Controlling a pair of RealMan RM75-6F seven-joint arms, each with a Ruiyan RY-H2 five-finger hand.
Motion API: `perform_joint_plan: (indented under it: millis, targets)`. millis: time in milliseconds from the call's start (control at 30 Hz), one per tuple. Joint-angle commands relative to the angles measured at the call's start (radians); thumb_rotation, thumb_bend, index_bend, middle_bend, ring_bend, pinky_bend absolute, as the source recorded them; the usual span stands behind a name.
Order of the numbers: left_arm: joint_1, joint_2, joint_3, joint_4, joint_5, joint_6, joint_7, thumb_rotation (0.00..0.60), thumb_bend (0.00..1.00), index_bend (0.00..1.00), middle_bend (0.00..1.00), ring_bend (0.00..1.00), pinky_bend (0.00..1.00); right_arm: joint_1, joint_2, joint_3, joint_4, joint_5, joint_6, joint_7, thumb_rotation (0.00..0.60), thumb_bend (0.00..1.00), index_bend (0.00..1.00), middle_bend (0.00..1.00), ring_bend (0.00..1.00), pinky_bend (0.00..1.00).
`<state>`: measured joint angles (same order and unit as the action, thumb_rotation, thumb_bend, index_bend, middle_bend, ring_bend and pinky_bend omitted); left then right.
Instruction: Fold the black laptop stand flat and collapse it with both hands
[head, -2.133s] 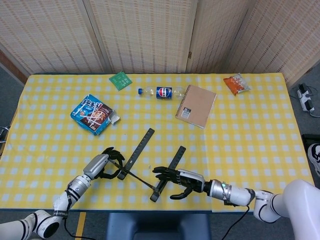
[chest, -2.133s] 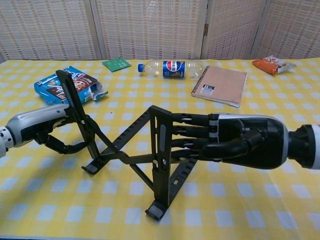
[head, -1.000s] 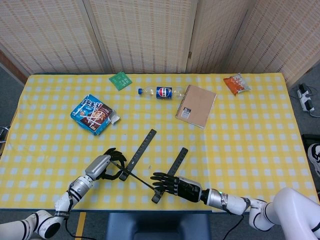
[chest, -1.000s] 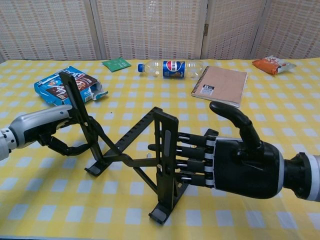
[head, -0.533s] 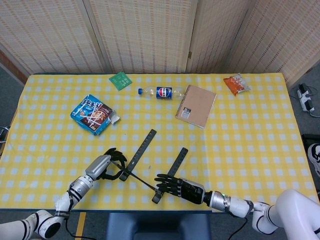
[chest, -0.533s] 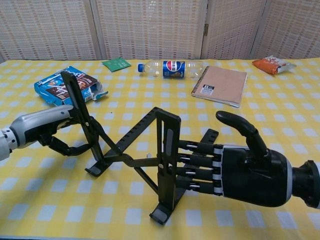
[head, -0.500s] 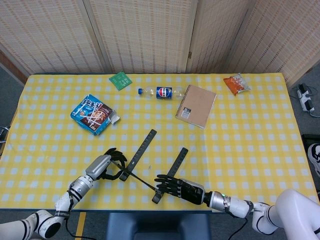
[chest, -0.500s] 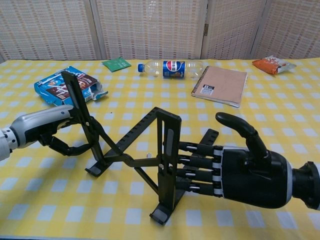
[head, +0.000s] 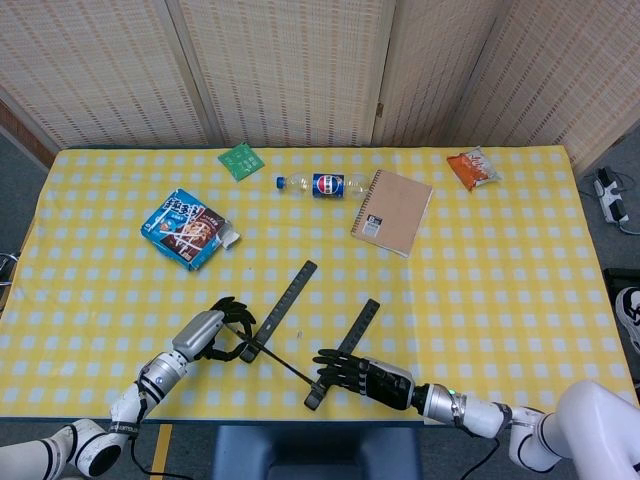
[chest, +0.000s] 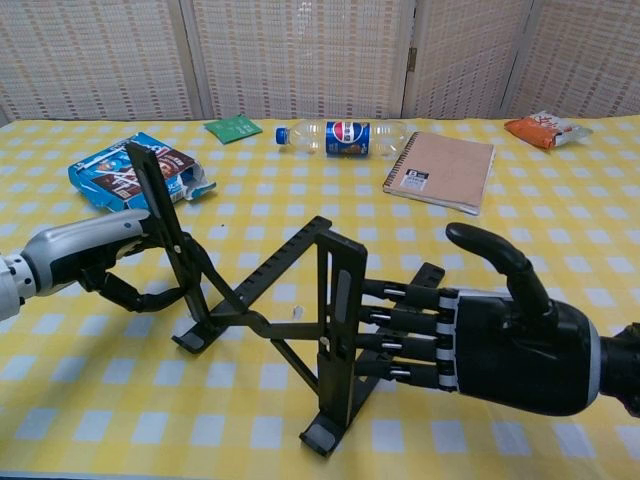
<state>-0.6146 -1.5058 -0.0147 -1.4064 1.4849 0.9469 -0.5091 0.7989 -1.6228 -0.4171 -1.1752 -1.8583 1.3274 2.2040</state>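
The black laptop stand (chest: 334, 322) stands unfolded near the table's front edge, its two slotted bars (head: 286, 304) raised and joined by crossed struts. My left hand (chest: 82, 256) grips the stand's left bar from the left side, fingers curled around it; it also shows in the head view (head: 211, 336). My right hand (chest: 508, 346) is on the right, its straight fingers (chest: 402, 331) touching the right bar and reaching through the frame, thumb raised clear. From above the right hand (head: 368, 379) lies beside the right bar's lower end.
A blue snack box (head: 186, 229) lies behind the left hand. Further back are a green packet (head: 241, 159), a Pepsi bottle (head: 322, 185), a brown spiral notebook (head: 392, 211) and an orange snack bag (head: 472, 168). The yellow checked table's front edge (head: 300, 418) is just below the stand.
My right hand uncurled from the right bar, turned thumb-up and drew slightly right, fingers now flat against the bar. The stand shifted a little to the right. The left hand kept its grip.
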Motion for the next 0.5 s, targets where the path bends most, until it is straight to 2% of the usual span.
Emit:
perform_joint_plan:
  millis: [33,367,500]
  targets:
    - [-0.005,0.014,-0.003,-0.02,0.007,0.002,-0.001,0.6,0.67,0.34,0.27,0.1,0.0,-0.013,0.077,0.018,-0.039,0.007,0.045,-0.112,0.253,0.29,0.0,0.0,0.0,0.0]
    - [-0.047,0.078,-0.037,-0.108,-0.001,-0.032,-0.006,0.6,0.67,0.18,0.18,0.02,0.0,-0.034,0.307,0.071,-0.197,0.049,0.139,-0.267,0.253,0.29,0.0,0.0,0.0,0.0]
    - [-0.075,0.086,-0.059,-0.126,-0.018,-0.061,0.003,0.6,0.67,0.16,0.17,0.01,0.0,-0.042,0.375,0.091,-0.246,0.048,0.172,-0.302,0.251,0.29,0.0,0.0,0.0,0.0]
